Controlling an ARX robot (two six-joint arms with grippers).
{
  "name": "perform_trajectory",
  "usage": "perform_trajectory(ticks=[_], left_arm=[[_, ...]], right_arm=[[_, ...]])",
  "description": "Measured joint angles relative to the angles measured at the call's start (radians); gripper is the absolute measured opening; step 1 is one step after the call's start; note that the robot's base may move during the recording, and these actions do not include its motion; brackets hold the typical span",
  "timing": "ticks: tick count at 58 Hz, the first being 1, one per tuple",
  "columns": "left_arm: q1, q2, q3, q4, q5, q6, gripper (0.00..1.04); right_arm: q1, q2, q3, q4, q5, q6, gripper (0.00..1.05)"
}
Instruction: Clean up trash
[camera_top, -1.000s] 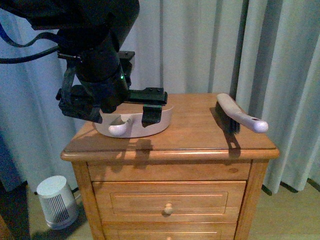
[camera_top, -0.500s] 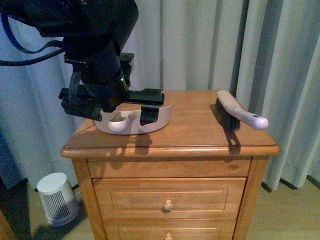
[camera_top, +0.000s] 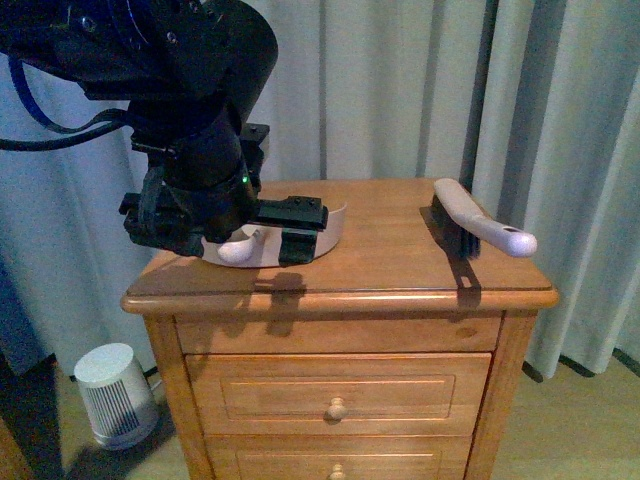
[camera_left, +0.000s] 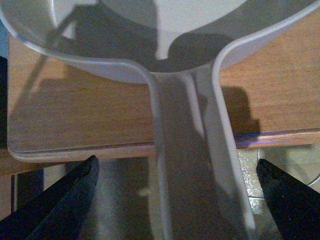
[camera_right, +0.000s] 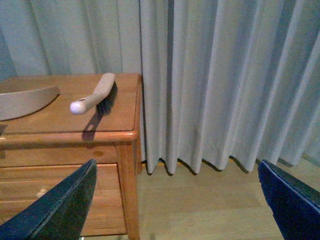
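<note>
left hand (camera_left: 175, 172) spread, empty | dustpan handle (camera_left: 182, 125) lies lengthwise between its fingers (camera_left: 70, 195), centre frame, crossing bench (camera_left: 75, 115) edge | trash unseen | right hand (camera_right: 176, 167) spread, well apart

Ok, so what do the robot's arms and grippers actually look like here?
The left arm is bulky and matte black, with a small green light near its wrist and a blue cable beside a black cable. The left gripper has flat, tapered black fingers. The right gripper shows matching dark wedge-shaped fingers; its arm is out of view.
</note>
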Motion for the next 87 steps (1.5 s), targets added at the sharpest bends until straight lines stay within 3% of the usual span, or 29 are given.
perform_trajectory(ticks=[3, 15, 25, 43, 47, 59, 71, 87], left_arm=[[0.0, 0.0, 0.0, 0.0, -0.003, 0.004, 0.94], [0.002, 0.0, 0.0, 0.001, -0.005, 0.008, 0.53], [0.003, -0.003, -0.01, 0.02, -0.008, 0.015, 0.28], [0.009, -0.045, -0.072, 0.072, -0.003, 0.027, 0.27], [0.014, -0.095, -0.138, 0.181, -0.006, 0.059, 0.27], [0.044, -0.394, -0.389, 0.544, 0.112, 0.119, 0.27], [0.096, -0.693, -0.62, 0.719, 0.2, 0.194, 0.27], [0.165, -1.054, -0.887, 0.74, 0.27, 0.244, 0.27]], right_arm=[[0.0, 0.0, 0.0, 0.0, 0.0, 0.0, 0.97], [0.0, 0.0, 0.0, 0.0, 0.0, 0.0, 0.97], [0.0, 0.0, 0.0, 0.0, 0.0, 0.0, 0.97], [0.0, 0.0, 0.0, 0.0, 0.0, 0.0, 0.97], [0.0, 0.0, 0.0, 0.0, 0.0, 0.0, 0.97], [0.0, 0.0, 0.0, 0.0, 0.0, 0.0, 0.97], [0.0, 0.0, 0.0, 0.0, 0.0, 0.0, 0.97], [0.0, 0.0, 0.0, 0.0, 0.0, 0.0, 0.97]])
